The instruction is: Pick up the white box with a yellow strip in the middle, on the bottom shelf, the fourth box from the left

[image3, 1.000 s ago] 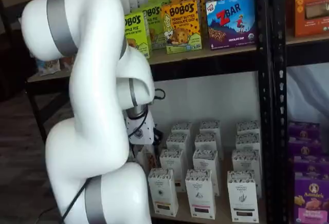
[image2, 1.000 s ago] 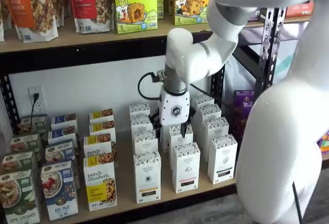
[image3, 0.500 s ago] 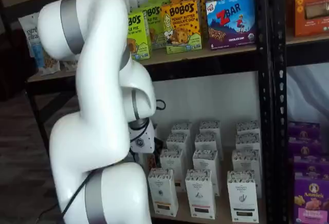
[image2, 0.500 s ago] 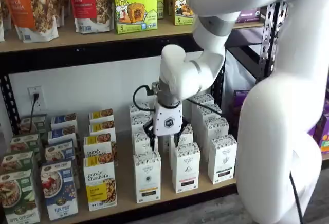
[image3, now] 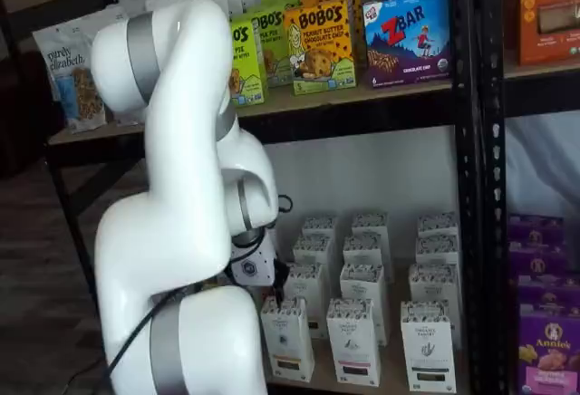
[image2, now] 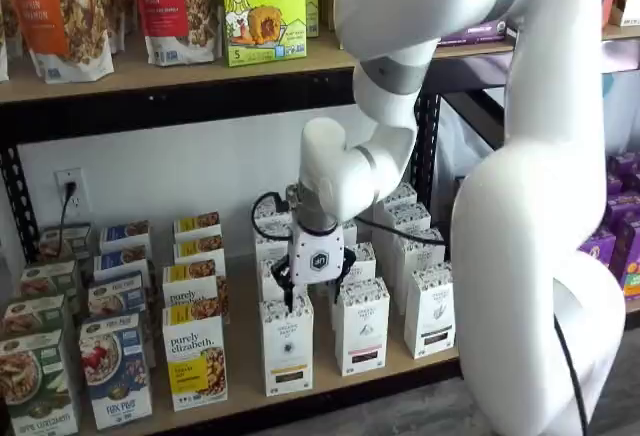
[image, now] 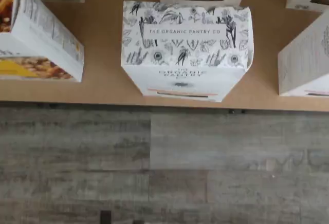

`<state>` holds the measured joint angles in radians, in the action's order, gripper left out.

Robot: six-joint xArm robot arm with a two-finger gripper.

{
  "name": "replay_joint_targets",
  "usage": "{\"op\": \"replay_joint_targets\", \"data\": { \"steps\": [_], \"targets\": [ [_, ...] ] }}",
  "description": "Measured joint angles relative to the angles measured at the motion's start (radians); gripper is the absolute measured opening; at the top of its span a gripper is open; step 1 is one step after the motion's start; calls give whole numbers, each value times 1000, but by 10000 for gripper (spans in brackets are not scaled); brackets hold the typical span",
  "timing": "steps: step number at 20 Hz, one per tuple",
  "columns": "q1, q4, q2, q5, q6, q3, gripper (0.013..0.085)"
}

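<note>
"THE ORGANIC PANTRY CO" atop the white box (image: 187, 34)

We record one robot arm (image2: 520, 256) with one gripper (image2: 315, 291). At the lower right of a shelf view, white cartons (image3: 353, 341) stand in three files of four, twelve in sight. At the lower left of a shelf view, cereal and granola boxes (image2: 195, 361) also number twelve, three files of four.

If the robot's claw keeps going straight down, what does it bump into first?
Probably the floor in front of the bottom shelf. The gripper hangs over it, fingers apart, and the wrist view shows the floor below. Depth isn't certain.
</note>
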<state>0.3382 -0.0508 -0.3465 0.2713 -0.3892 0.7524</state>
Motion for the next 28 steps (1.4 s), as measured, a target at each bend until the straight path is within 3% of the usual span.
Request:
{"op": "replay_joint_targets", "data": {
  "steps": [2,8,16,28],
  "targets": [
    [-3,-19,-38,-19,-15,24,850],
    [-10,-17,-121,-36,-6,90,850],
    [-24,72,-215,-6,93,193,850],
    [-57,137,-321,63,185,354,850]
  ]
}}
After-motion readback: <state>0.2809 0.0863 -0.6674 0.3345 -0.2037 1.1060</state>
